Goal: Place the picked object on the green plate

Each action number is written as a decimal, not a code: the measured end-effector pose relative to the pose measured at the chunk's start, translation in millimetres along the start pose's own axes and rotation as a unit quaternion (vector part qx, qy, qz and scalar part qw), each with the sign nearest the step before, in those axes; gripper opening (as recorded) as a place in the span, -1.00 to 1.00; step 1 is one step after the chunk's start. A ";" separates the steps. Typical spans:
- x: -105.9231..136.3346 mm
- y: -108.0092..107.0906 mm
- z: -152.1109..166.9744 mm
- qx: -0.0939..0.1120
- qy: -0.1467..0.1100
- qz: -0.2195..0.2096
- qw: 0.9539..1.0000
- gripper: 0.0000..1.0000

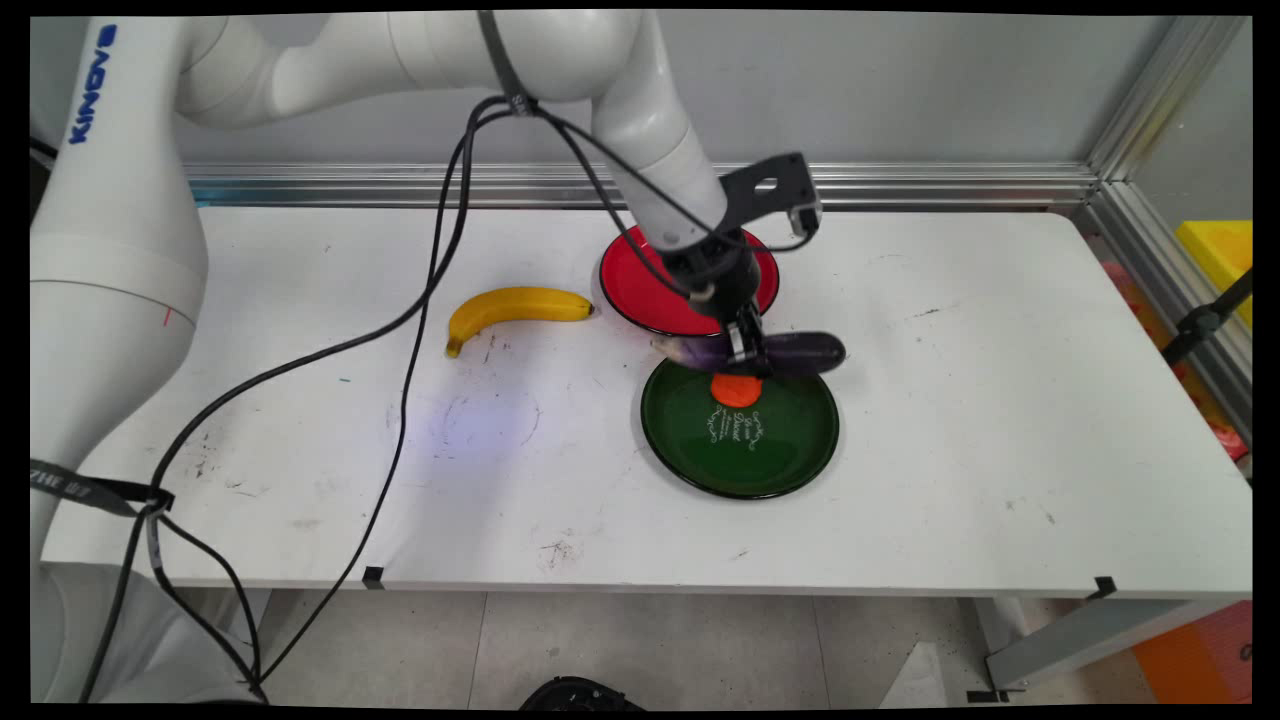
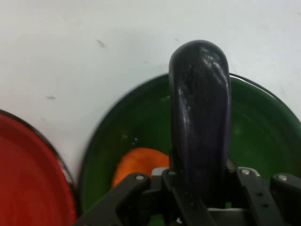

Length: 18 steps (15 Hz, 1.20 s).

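Observation:
My black gripper [image 1: 752, 355] is shut on a dark purple eggplant [image 1: 800, 352], held crosswise just above the far rim of the green plate [image 1: 790, 455]. In the hand view the eggplant [image 2: 201, 113] rises between the fingers over the green plate [image 2: 263, 127]. An orange carrot piece [image 1: 736, 389] lies on the green plate right under the gripper, and the hand view shows the same carrot piece [image 2: 138, 165] beside the eggplant. The red plate [image 1: 645, 290] sits just behind, partly hidden by the wrist; its rim [image 2: 28, 179] fills the hand view's lower left.
A yellow banana [image 1: 510, 308] lies on the white table [image 1: 1000, 400] to the left of the red plate. Black cables [image 1: 400, 380] hang from the arm over the table's left half. An aluminium rail [image 1: 900, 185] runs along the back edge.

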 end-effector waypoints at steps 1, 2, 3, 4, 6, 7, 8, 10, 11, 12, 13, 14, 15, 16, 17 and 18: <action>-3.2 7.8 1.9 0.000 -0.001 -0.001 1.000 -1.00; -6.1 14.8 4.0 0.000 -0.002 -0.001 1.000 -1.00; -8.7 20.3 6.1 0.000 -0.002 -0.001 1.000 -1.00; -11.0 24.6 7.8 0.001 -0.002 -0.001 1.000 -1.00; -15.9 33.6 12.4 0.002 -0.002 -0.001 1.000 -1.00; -18.6 38.1 15.2 0.003 -0.001 -0.002 1.000 -1.00; -20.7 41.5 17.6 0.004 -0.001 -0.002 1.000 -1.00; -25.4 47.8 23.4 0.007 0.001 -0.001 1.000 -1.00; -27.1 49.8 25.9 0.008 0.001 -0.001 1.000 -1.00; -28.3 51.1 27.6 0.009 0.002 -0.001 1.000 -1.00; -30.1 52.5 30.3 0.010 0.002 0.000 1.000 -1.00; -31.1 53.3 32.1 0.010 0.002 0.000 1.000 -1.00; -32.7 54.0 34.9 0.012 0.003 0.001 1.000 -1.00; -33.6 54.3 36.6 0.013 0.003 0.001 1.000 -1.00; -34.6 54.5 38.7 0.014 0.004 0.001 1.000 -1.00; -35.9 54.8 41.8 0.015 0.004 0.001 1.000 -1.00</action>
